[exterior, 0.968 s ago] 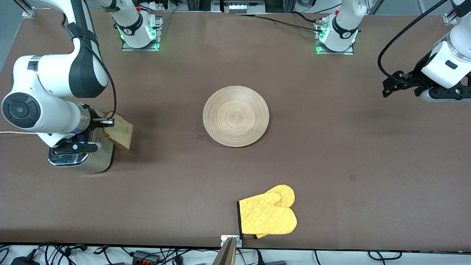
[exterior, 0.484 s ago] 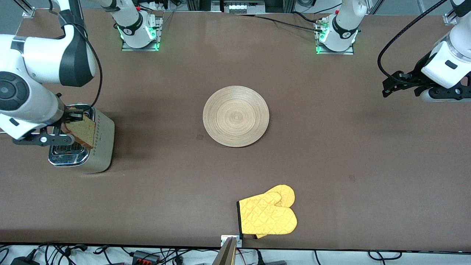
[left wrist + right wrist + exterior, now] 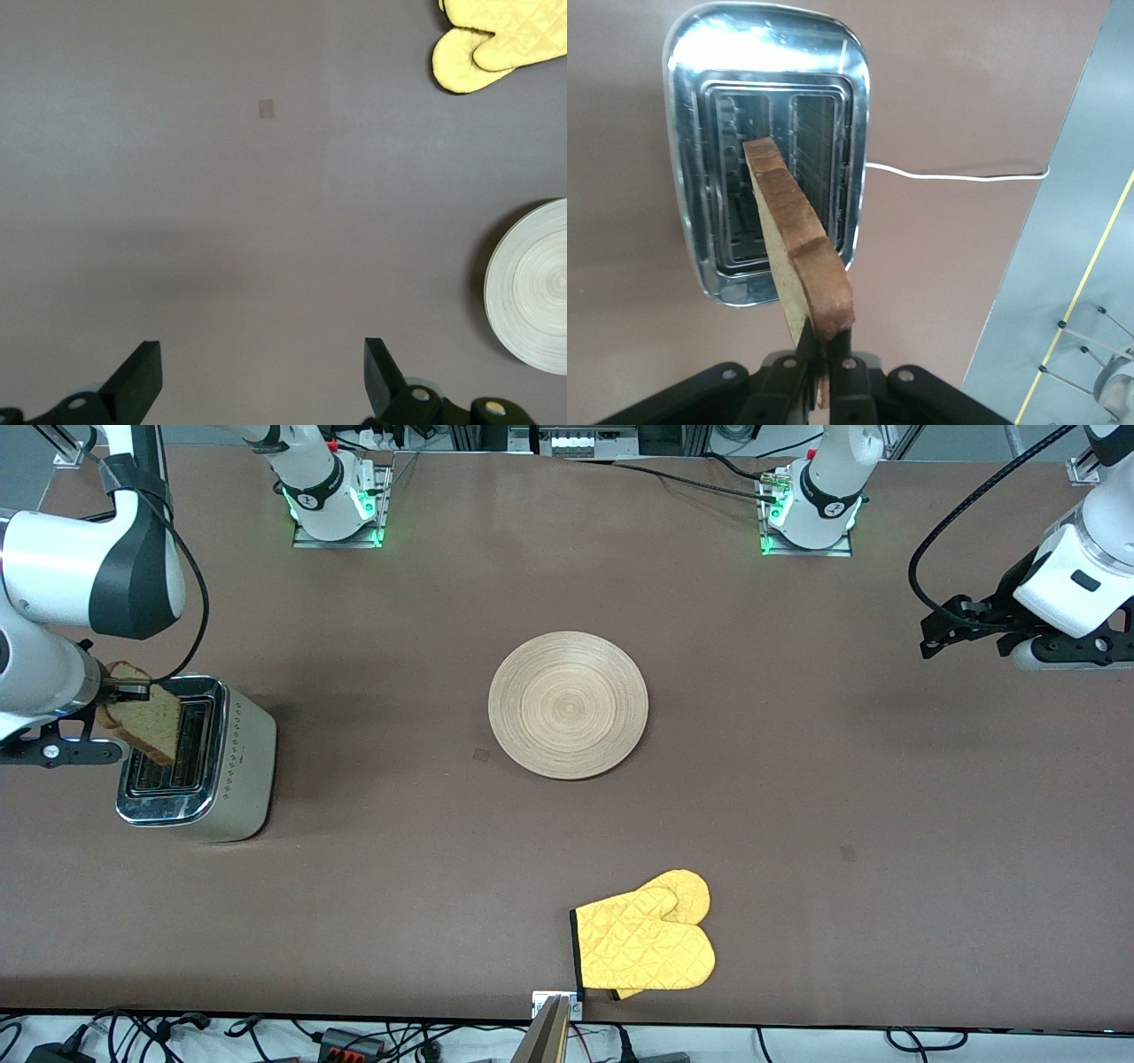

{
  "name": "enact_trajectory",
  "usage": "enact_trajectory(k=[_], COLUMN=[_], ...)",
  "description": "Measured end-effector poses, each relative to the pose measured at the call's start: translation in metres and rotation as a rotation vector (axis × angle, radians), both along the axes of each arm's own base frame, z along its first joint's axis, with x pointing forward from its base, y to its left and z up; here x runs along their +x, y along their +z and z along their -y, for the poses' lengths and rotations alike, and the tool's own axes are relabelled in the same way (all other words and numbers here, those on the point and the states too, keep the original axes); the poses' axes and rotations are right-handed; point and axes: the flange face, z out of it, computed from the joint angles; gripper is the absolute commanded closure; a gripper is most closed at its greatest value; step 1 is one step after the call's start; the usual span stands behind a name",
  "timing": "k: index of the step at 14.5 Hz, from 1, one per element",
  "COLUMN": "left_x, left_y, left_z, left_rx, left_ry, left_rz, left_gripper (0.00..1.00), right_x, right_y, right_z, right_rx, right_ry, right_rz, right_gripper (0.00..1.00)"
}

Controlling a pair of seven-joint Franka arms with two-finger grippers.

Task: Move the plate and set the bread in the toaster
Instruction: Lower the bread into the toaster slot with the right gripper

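Note:
My right gripper [image 3: 127, 687] is shut on one corner of the bread [image 3: 147, 724], a brown-crusted slice hanging on edge over the chrome top of the toaster [image 3: 232, 772]. In the right wrist view the bread [image 3: 796, 237] runs slantwise above the two slots of the toaster [image 3: 766, 97], clear of them, with the right gripper [image 3: 827, 347] clamped on its crust. The round pale-wood plate [image 3: 568, 705] lies at the middle of the table. My left gripper [image 3: 927, 640] waits open in the air at the left arm's end of the table; the left gripper [image 3: 263, 367] holds nothing.
A yellow oven mitt [image 3: 645, 943] lies near the table's front edge, nearer to the front camera than the plate. The toaster's white cord [image 3: 957, 175] trails off toward the table's end. The plate [image 3: 532, 297] and mitt [image 3: 496, 40] also show in the left wrist view.
My right gripper has carried the bread from beside the toaster, on the plate's side, to over its slots. The left arm has not moved.

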Motion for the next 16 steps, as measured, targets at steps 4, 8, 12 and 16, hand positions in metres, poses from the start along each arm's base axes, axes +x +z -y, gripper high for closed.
enact_trajectory(k=[4, 8, 12, 16], left_x=[-0.001, -0.001, -0.001, -0.001], left_y=[-0.001, -0.001, -0.001, -0.001], left_z=[0.000, 0.000, 0.000, 0.000], left_rx=[0.000, 0.001, 0.001, 0.001], left_ry=[0.000, 0.000, 0.000, 0.000], left_rz=[-0.006, -0.007, -0.008, -0.008], left_gripper=[0.00, 0.00, 0.00, 0.00], right_x=[0.004, 0.006, 0.006, 0.011], right_y=[-0.024, -0.031, -0.034, -0.047], right_z=[0.007, 0.006, 0.006, 0.018], right_rx=[0.040, 0.041, 0.072, 0.094], right_ry=[-0.034, -0.034, -0.048, -0.070], right_rz=[-0.034, -0.041, -0.043, -0.037], right_gripper=[1.00, 1.00, 1.00, 1.00])
